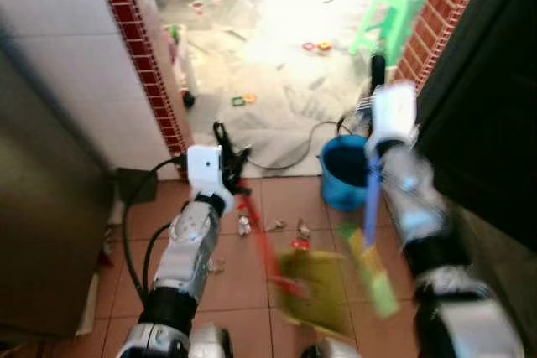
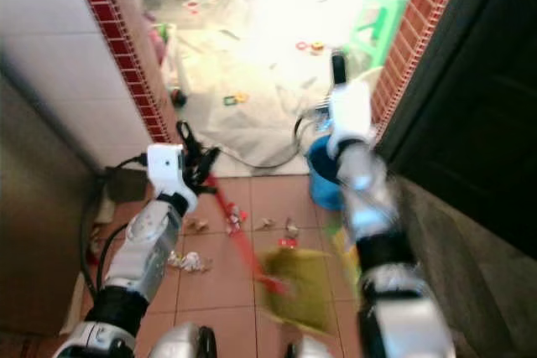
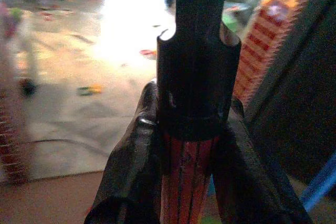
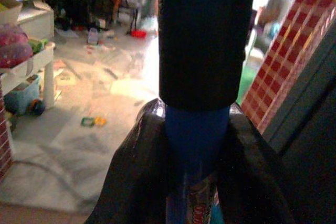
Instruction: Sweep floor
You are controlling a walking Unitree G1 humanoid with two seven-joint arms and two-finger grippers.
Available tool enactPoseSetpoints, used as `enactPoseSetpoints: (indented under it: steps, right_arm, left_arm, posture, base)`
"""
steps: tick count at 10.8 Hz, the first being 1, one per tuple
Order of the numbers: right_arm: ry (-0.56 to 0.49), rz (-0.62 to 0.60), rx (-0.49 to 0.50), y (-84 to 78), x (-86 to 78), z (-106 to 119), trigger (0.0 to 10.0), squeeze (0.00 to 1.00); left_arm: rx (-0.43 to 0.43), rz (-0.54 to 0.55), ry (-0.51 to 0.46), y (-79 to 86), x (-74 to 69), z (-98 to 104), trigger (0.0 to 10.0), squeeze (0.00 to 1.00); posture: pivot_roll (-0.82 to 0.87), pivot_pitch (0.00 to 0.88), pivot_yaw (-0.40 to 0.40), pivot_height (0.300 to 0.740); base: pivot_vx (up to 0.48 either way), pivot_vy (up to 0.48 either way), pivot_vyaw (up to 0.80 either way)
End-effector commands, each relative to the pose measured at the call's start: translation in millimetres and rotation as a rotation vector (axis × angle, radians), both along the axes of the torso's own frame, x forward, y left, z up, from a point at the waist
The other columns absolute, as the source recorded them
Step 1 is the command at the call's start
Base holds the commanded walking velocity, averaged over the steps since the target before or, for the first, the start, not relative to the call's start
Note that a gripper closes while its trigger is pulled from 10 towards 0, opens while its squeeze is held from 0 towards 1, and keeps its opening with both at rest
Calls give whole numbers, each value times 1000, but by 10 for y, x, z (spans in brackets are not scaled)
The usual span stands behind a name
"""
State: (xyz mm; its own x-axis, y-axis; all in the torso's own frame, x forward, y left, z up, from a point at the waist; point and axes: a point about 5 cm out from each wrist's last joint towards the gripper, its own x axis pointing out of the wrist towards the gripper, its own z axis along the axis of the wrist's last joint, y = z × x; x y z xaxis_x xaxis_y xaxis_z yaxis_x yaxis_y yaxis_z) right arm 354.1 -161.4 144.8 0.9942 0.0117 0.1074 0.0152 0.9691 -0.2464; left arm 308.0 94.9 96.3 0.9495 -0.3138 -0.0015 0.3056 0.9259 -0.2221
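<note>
My left gripper (image 1: 228,155) is shut on the red handle (image 1: 256,236) of a yellow-green dustpan (image 1: 317,291), which hangs above the terracotta tiles in front of me. In the left wrist view the red handle (image 3: 188,182) sits clamped between the black fingers (image 3: 131,171). My right gripper (image 1: 377,73) is shut on the blue handle (image 1: 370,199) of a broom whose green head (image 1: 373,274) is beside the dustpan. The right wrist view has the blue handle (image 4: 195,140) between the fingers. Scraps of litter (image 1: 277,225) lie on the tiles just beyond the dustpan.
A blue bucket (image 1: 342,172) stands by the right brick doorpost (image 1: 432,14). A tiled wall with red trim (image 1: 138,48) stands on the left, and a black cable (image 1: 285,161) runs across the threshold. Beyond lie a marble floor with small toys (image 1: 317,45) and a green stool (image 1: 393,10).
</note>
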Motion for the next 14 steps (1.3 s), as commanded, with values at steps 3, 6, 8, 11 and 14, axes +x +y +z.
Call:
enactPoseSetpoints:
  steps: [3, 6, 8, 11, 14]
  right_arm:
    - [-21, -3, 43, 97, -154, -46, 10000, 0]
    - [9, -23, 77, 100, -162, -87, 10000, 0]
    - [1, -25, 125, 126, -145, -62, 10000, 0]
    - [-11, -9, 141, 192, -108, -5, 10000, 0]
    - [14, -15, 107, 142, -139, -84, 10000, 0]
  left_arm:
    - [43, 2, -78, 185, -41, 260, 10000, 0]
    - [57, 44, -91, 265, 16, 410, 10000, 0]
    - [44, 76, -133, 313, 61, 554, 10000, 0]
    - [6, 165, -232, 401, 121, 826, 10000, 0]
    - [-89, 298, -427, 561, 194, 1531, 10000, 0]
  posture:
    - [-98, 14, 43, 740]
    - [-94, 18, 54, 740]
    - [-90, 17, 57, 740]
    - [-101, 9, 53, 740]
    - [-102, 12, 48, 740]
  base:
    - [0, 0, 0]
    - [0, 0, 0]
    - [0, 0, 0]
    - [0, 0, -454]
    - [0, 0, -415]
